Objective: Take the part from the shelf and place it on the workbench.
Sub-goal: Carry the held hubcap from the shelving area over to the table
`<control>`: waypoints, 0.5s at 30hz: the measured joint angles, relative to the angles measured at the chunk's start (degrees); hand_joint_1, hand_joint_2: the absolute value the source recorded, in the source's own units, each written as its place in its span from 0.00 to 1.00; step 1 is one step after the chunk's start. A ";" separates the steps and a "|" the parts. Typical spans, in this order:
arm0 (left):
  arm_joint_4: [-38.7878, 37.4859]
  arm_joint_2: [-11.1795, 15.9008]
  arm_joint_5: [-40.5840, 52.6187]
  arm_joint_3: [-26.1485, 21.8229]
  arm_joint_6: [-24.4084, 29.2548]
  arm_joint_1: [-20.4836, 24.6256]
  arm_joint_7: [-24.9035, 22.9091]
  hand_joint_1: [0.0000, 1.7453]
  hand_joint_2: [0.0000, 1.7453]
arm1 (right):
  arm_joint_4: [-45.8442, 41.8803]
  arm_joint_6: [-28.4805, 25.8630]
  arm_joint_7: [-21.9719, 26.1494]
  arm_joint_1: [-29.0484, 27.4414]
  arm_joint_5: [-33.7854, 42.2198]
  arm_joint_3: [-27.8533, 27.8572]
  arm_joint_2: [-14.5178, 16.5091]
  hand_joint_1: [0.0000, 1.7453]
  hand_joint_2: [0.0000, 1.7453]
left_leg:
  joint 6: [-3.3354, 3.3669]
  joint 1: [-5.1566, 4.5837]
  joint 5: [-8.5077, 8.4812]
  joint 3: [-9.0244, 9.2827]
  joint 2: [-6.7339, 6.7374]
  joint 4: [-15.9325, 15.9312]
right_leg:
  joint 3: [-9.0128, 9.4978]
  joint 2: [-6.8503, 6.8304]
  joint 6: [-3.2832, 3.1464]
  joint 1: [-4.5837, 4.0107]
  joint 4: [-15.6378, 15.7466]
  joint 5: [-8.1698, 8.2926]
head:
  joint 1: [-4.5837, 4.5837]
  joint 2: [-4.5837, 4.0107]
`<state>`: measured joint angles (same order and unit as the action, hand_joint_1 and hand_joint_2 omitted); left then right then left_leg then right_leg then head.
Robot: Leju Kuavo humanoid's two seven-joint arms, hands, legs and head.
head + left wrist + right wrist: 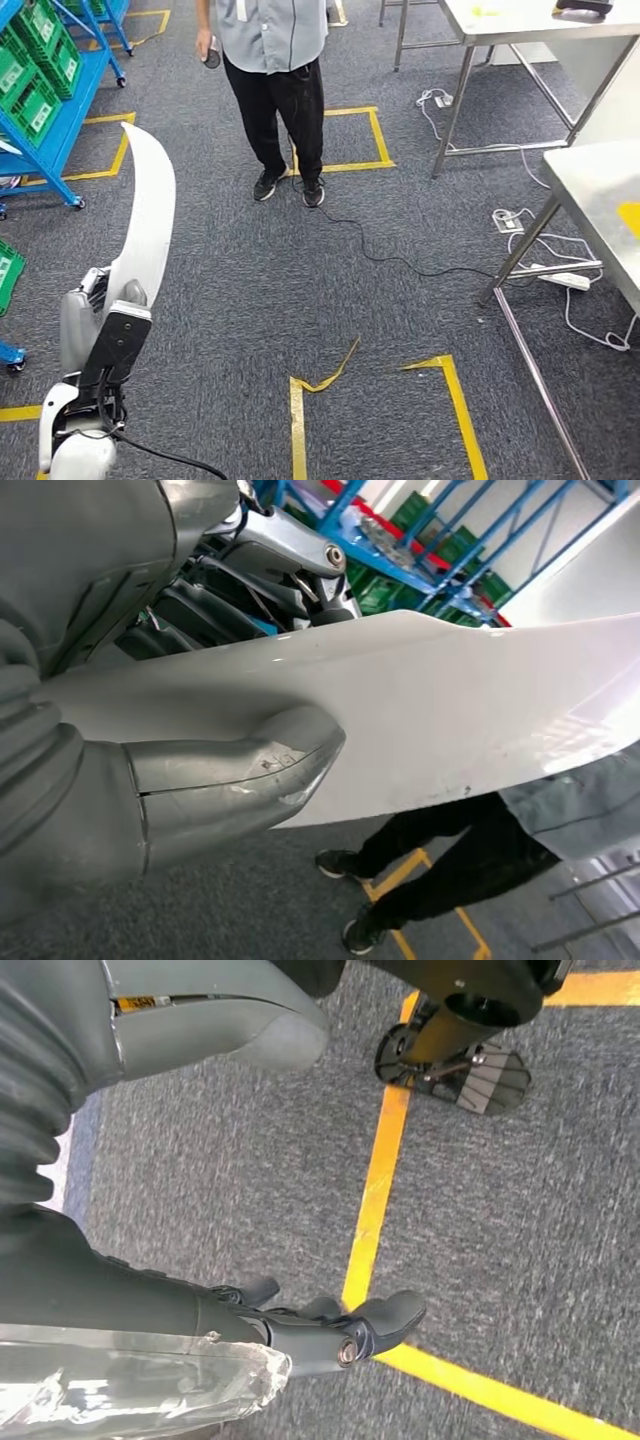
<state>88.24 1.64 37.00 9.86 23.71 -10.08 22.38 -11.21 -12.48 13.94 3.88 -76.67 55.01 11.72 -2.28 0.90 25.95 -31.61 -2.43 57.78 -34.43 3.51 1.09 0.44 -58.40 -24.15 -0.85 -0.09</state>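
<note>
Part: the long white curved part (147,215) is in your left hand (98,325), standing nearly upright at the lower left of the head view, tip pointing up toward the shelf side.
Left hand: the thick grey thumb (249,770) is pressed flat on the white face of the part, and the darker fingers (189,610) wrap round behind it, so it's a proper clamp and not just resting.
Right hand: your right hand (302,1325) hangs over the carpet with its fingers stretched out and apart, nothing in them.
Shelf: the blue shelf (64,120) with green bins (34,75) sits off to your left, on wheels, well apart from the part now.
Workbench: the steel workbench (596,215) is at the right edge, with a yellow patch on its top. A second steel table (528,25) stands further back.
In the way: a person (275,70) in a grey shirt and black trousers stands on the carpet ahead of you, holding a small dark thing in one hand.
Floor stuff: a black cable (392,260) runs from the person's feet across to the workbench legs, white cables and a power strip (562,280) lie under the bench, and a strip of yellow floor tape (332,375) has peeled up just in front of you.
</note>
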 joint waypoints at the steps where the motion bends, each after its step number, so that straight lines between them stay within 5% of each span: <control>1: 0.00 0.00 0.00 0.00 0.00 0.00 0.00 1.00 1.00 | 0.00 0.00 0.00 0.00 0.00 0.00 0.00 0.00 1.00 | 0.00 0.00 0.00 0.00 0.00 0.00 | 0.00 0.00 0.00 0.00 0.00 0.00 | 0.00 0.00; 15: 0.00 0.00 0.00 0.00 0.00 0.00 0.00 1.00 1.00 | 0.00 0.00 0.00 0.00 0.00 0.00 0.00 0.00 1.00 | 0.00 0.00 0.00 0.00 0.00 0.00 | 0.00 0.00 0.00 0.00 0.00 0.00 | 0.00 0.00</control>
<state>88.24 1.64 37.00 9.86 23.71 -10.08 22.38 -11.21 -12.48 13.94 3.88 -76.67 55.01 11.72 -2.28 0.90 25.95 -31.61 -2.43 57.78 -34.43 3.51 1.09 0.44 -58.40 -24.15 -0.85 -0.09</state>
